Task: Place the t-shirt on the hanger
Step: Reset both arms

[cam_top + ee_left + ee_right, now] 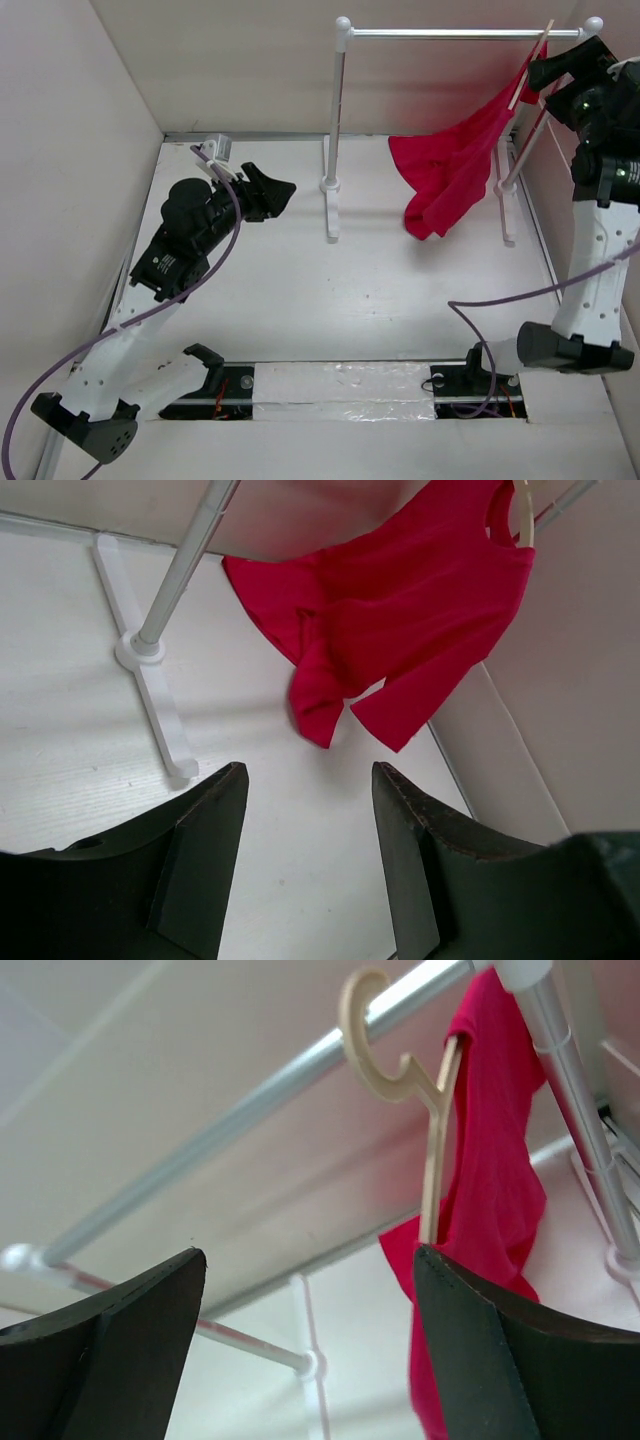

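T-shirt [450, 170] on the hanger [433, 1160], which hooks over the rack [335, 130] bar: the task looks nearly or fully done.
It hangs bunched and crooked below the rack's right end, so whether both shoulders sit on the hanger cannot be told. The right gripper [310, 1255] is spread wide and empty near that end, apart from cloth and hook. The left gripper [310, 780], also spread and empty, hovers well away, beyond the rack's left post.

The t-shirt [492, 1190] hides most of the hanger [436, 1140] (its lower part entirely).
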You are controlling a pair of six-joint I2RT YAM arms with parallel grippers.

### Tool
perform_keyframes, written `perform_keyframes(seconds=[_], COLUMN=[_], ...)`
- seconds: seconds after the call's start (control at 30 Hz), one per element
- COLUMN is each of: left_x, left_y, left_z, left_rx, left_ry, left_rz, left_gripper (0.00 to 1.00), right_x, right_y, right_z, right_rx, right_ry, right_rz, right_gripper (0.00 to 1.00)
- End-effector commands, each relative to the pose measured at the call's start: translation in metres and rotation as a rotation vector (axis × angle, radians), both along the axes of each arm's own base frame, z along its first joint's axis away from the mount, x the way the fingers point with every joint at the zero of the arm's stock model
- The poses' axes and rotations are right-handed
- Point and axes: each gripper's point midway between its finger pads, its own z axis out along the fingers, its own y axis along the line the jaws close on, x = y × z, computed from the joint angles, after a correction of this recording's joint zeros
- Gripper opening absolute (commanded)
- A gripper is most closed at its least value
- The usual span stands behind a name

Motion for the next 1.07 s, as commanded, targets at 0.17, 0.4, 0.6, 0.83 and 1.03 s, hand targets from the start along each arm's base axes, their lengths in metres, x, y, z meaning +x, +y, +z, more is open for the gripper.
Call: perform_keyframes(seconds=[0.17, 0.4, 0.6, 0.83, 1.03], left_x=[-0.006, -0.012, -0.019, -0.014, -0.011], left_y=[0.0, 0.003, 0.008, 0.006, 0.0], left_z=[0.062, 0.08, 0.086, 0.047, 0.035], left_rx=[-0.018, -0.054, -0.104, -0.109, -0.171], left_ry=[-0.167, -0.185, -0.203, -0.086, -0.028], left_rz=[-0.028, -0.029, -0.014, 0.005, 0.005], left_gripper=[0.59, 0.68, 0.72, 0.71, 0.72], right_x=[-0.076, -0.172, -0.22, -0.23, -0.237], right_y=[0.063, 0.145, 0.173, 0.177, 0.178], right_z=[0.029, 0.017, -0.022, -0.068, -0.08], right_rx=[0.063, 0.018, 0.08, 0.07, 0.014], right_ry=[-0.218, -0.336, -0.288, -0.171, -0.12], right_rz=[0.208, 0.582, 0.768, 0.79, 0.797], right_gripper=[1.0, 1.0, 1.0, 1.0, 1.0])
